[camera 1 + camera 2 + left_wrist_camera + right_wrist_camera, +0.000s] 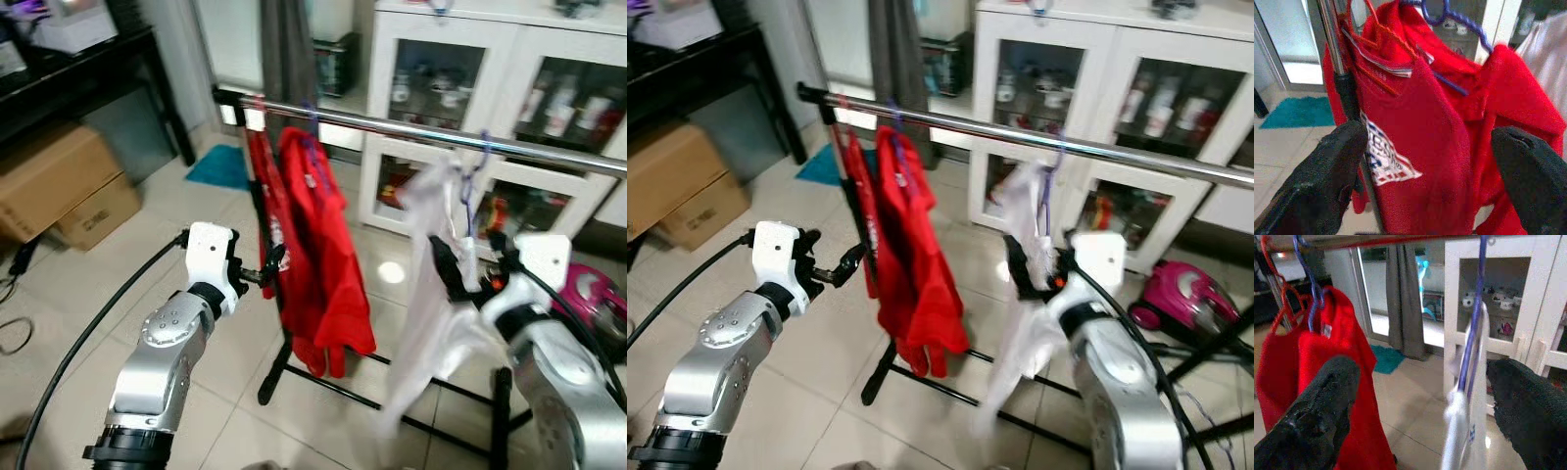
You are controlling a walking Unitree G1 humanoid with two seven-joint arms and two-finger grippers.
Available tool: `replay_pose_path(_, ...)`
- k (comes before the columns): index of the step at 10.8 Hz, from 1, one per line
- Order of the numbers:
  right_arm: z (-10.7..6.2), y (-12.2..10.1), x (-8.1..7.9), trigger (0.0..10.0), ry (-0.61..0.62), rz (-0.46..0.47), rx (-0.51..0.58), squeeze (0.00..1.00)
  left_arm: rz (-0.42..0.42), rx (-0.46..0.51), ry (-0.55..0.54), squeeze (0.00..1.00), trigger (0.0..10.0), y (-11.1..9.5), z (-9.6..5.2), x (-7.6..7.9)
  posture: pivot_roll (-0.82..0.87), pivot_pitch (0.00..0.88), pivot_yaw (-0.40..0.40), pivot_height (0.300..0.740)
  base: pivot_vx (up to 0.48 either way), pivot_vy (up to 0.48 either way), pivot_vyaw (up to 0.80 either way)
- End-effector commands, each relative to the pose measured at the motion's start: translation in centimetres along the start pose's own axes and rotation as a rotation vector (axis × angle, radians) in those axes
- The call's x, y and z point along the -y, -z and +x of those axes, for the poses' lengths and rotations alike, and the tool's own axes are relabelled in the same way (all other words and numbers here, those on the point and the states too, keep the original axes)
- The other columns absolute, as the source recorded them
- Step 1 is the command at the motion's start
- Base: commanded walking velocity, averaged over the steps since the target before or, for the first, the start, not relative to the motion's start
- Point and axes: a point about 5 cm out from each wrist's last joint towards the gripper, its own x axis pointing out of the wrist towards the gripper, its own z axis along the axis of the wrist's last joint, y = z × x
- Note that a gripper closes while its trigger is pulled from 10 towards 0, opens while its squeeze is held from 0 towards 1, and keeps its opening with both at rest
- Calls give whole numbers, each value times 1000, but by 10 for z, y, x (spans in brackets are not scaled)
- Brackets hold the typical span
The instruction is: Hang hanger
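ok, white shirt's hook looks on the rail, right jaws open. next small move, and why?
Probably draw the right gripper straight back from the white shirt. Its purple hanger already hooks over the rail and the jaws stand open either side of it, so nothing seems left to hold.

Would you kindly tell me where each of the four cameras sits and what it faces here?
Left eye view: on the head, looking forward and down at the clothes rail; both silver arms show.
Right eye view: its stereo twin, same scene, with the white cabinet behind.
Left wrist view: on the left wrist, looking along the open left tool at the red shirts.
Right wrist view: on the right wrist, looking along the open right tool at the purple hanger carrying the white garment.
Shared: both wrist views catch the red shirts.
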Motion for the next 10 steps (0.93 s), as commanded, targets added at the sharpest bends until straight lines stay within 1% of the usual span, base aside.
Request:
replay_pose_path(1,0,3,-3,10000,-7,11,-14,1000,39,-24,-8,0,10000,6,-3,2,32,0,33,740,0,0,0)
replay_pose_path(2,1,8,-5,10000,-12,30,-31,1000,36,-16,-9,0,10000,6,-5,4,46,0,9,740,0,0,0)
replay_pose_path(3,2,12,-8,10000,-17,49,-43,1000,21,-1,69,0,10000,1,-4,15,75,0,-12,740,0,0,0)
replay_pose_path(4,3,14,-10,10000,-22,54,-49,1000,43,4,113,0,10000,-4,-1,21,75,0,-3,740,0,0,0)
replay_pose_path(6,-2,12,-9,10000,-31,38,-48,1000,16,23,101,0,10000,-12,13,17,41,0,20,740,0,0,0)
replay_pose_path(7,-3,10,-6,10000,-36,31,-45,1000,1,14,108,0,10000,-13,16,18,35,0,33,740,0,0,0)
replay_pose_path(8,-3,8,-1,10000,-41,21,-40,1000,-24,8,108,0,10000,-17,21,19,40,0,39,740,0,0,0)
replay_pose_path(10,-1,4,2,10000,-51,22,-34,1000,-24,10,104,0,10000,-22,29,16,43,0,52,740,0,0,0)
